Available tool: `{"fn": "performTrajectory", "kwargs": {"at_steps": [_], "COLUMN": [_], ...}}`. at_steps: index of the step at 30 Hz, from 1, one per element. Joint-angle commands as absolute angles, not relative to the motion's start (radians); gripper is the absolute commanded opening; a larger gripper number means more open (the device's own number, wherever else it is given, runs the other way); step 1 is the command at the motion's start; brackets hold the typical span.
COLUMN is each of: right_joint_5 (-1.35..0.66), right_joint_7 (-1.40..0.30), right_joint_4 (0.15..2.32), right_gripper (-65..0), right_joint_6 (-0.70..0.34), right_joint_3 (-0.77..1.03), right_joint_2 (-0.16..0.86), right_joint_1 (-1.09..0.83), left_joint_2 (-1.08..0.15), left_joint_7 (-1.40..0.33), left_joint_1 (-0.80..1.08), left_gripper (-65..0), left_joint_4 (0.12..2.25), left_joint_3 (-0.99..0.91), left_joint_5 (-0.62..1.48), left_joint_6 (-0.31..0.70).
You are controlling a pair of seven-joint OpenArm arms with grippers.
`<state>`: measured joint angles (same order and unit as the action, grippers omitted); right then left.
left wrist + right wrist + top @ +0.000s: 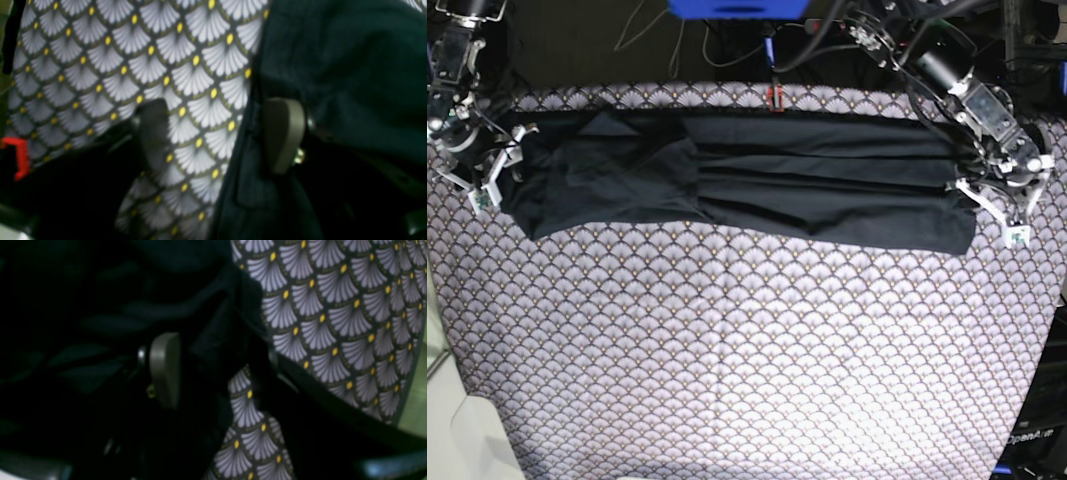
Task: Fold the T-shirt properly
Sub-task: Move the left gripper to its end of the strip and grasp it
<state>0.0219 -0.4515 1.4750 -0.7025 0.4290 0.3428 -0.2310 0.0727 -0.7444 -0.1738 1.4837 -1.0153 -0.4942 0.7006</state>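
From the base view I see the T-shirt (747, 185) lying as a long dark band across the far part of the desk (747, 360), which is covered by a scallop-patterned cloth (727, 330). The band looks folded lengthwise, with overlapping layers bunched toward that view's left. My left end effector (997, 195) sits at the band's end on that view's right, and my right end effector (482, 165) at the opposite end.

The wrist views give what the base view cannot. In the left wrist view, my left end effector (217, 136) has its fingers (283, 133) standing wide apart: one pale pad lies against the T-shirt's (333, 83) edge, the other rests over the patterned cloth (150, 66), and a hem of dark fabric runs between them. They are not closed on it.

In the right wrist view, my right end effector (213, 370) also stands parted, one pale pad (165, 368) over the dark folds of the T-shirt (100, 323), and a rumpled edge of fabric lies in the gap. The other finger is too dark to make out clearly against the patterned cloth (333, 323).
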Motion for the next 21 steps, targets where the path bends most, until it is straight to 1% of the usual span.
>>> {"fn": "performTrajectory", "kwargs": {"at_steps": [1,5,9,12,16,19,21], "right_joint_5": [0.016,0.016,0.016,0.016,0.018,0.018,0.018], "right_joint_7": [-0.435,-0.435,-0.435,-0.435,-0.435,-0.435,-0.435], "right_joint_4": [1.489,1.489,1.489,1.489,1.489,1.489,1.489], "right_gripper": [-31.7,-31.7,-31.7,-31.7,-31.7,-31.7,-31.7], "right_joint_6": [-0.698,-0.698,-0.698,-0.698,-0.698,-0.698,-0.698], "right_joint_3": [0.433,0.433,0.433,0.412,0.404,0.404,0.404], "right_joint_2": [0.358,0.358,0.358,0.36,0.36,0.36,0.36], "right_joint_1": [-0.225,-0.223,-0.223,-0.223,-0.223,-0.223,-0.223], "left_joint_2": [0.062,0.041,0.018,-0.036,-0.077,-0.096,-0.096], "left_joint_7": [-0.763,-0.931,-1.02,-1.129,-1.287,-1.331,-1.331], "left_joint_1": [-0.188,-0.197,-0.197,-0.194,-0.199,-0.199,-0.199], "left_gripper": [-21.4,-21.4,-21.3,-21.3,-21.3,-21.3,-21.3], "left_joint_4": [1.537,1.638,1.687,1.679,1.655,1.62,1.57], "left_joint_3": [-1.013,-1.01,-0.995,-0.957,-0.951,-0.951,-0.951], "left_joint_5": [-0.49,-0.487,-0.418,-0.32,-0.143,-0.054,-0.039], "left_joint_6": [0.698,0.698,0.698,0.698,0.698,0.698,0.698]}}
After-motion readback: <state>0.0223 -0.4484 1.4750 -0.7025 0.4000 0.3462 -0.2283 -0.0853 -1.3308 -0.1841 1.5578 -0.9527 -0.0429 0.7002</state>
